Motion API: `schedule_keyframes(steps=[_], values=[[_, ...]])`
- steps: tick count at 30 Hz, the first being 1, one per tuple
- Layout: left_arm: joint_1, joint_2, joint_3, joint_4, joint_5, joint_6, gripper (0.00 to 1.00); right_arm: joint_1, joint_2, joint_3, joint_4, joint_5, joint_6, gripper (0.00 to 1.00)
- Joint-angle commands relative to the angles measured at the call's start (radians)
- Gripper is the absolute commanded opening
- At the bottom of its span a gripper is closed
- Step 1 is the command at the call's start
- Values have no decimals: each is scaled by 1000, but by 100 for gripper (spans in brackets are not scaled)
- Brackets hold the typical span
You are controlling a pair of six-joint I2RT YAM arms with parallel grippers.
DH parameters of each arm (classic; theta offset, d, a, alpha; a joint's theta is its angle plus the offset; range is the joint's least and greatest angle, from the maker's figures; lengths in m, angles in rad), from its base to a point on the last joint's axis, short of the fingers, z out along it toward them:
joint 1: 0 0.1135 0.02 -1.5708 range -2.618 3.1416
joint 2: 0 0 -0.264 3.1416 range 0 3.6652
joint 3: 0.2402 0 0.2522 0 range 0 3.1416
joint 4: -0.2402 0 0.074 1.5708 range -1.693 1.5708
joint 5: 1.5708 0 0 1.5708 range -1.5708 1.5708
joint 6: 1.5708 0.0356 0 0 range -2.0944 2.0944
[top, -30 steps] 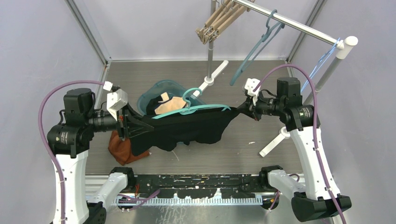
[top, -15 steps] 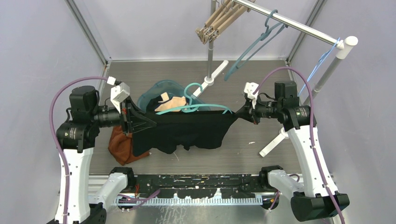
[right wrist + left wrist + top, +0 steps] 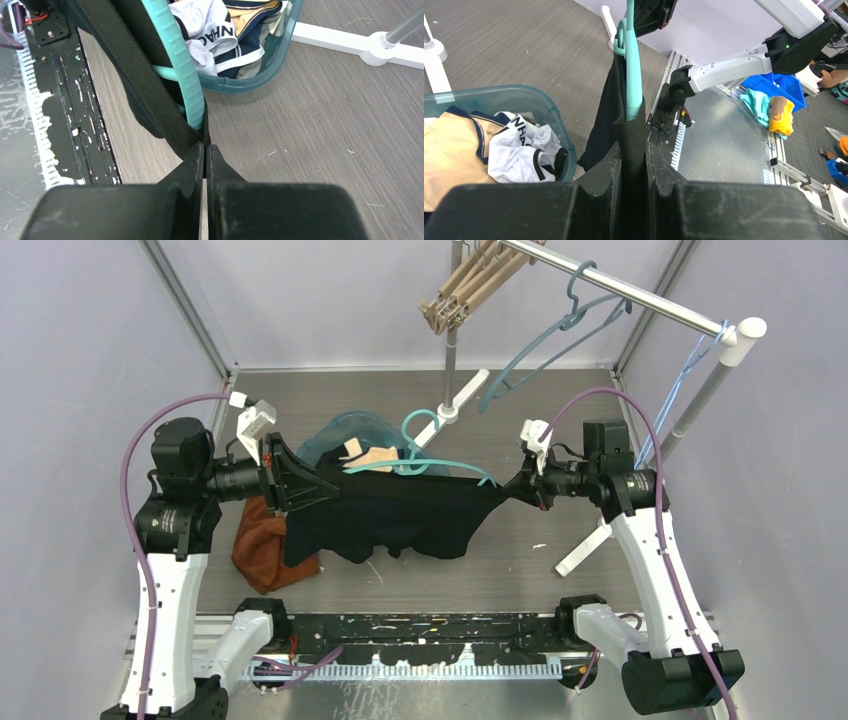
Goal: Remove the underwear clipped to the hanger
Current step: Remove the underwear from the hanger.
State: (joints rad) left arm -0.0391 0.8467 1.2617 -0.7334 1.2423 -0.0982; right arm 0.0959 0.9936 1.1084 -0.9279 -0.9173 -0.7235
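Black underwear (image 3: 405, 520) hangs stretched between my two grippers above the table, its waistband along a teal hanger (image 3: 425, 466). My left gripper (image 3: 322, 488) is shut on the waistband's left end; in the left wrist view the black band (image 3: 631, 145) runs between the jaws with the hanger (image 3: 632, 75) above it. My right gripper (image 3: 510, 488) is shut on the right end; the right wrist view shows the waistband (image 3: 135, 85) and the hanger arm (image 3: 177, 65) meeting at the closed jaws (image 3: 205, 148).
A teal bin (image 3: 335, 435) of clothes sits behind the underwear. A rust-coloured cloth (image 3: 262, 555) lies at the left. A white garment rack (image 3: 640, 300) with wooden and teal hangers stands at the back right, its foot (image 3: 582, 548) by the right arm.
The left gripper has moved slightly away from me with the underwear, and the right gripper has lowered a little. The hanger has tilted back toward the bin.
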Motion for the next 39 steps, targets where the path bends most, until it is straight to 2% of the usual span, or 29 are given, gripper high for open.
schedule_keyframes(steps=[1, 6, 14, 22, 28, 35, 39], values=[[18, -20, 27, 160, 20, -44, 0, -24, -12, -35, 52, 234, 74, 1], [28, -25, 25, 159, 23, -38, 0, -52, 0, -54, 69, 309, 120, 1], [36, -20, 50, 152, 68, -25, 0, -112, -26, -100, 66, 393, 95, 1], [36, -17, 36, 216, 91, -70, 0, -113, -15, -86, 11, 262, 50, 1], [38, -5, 82, 195, 64, -31, 0, -114, -20, -144, 46, 361, 33, 1], [38, 13, 89, 229, 0, -19, 0, -114, -45, -169, 14, 241, -13, 1], [36, 16, 68, 259, -9, -34, 0, -114, -46, -157, -22, 116, -53, 1]])
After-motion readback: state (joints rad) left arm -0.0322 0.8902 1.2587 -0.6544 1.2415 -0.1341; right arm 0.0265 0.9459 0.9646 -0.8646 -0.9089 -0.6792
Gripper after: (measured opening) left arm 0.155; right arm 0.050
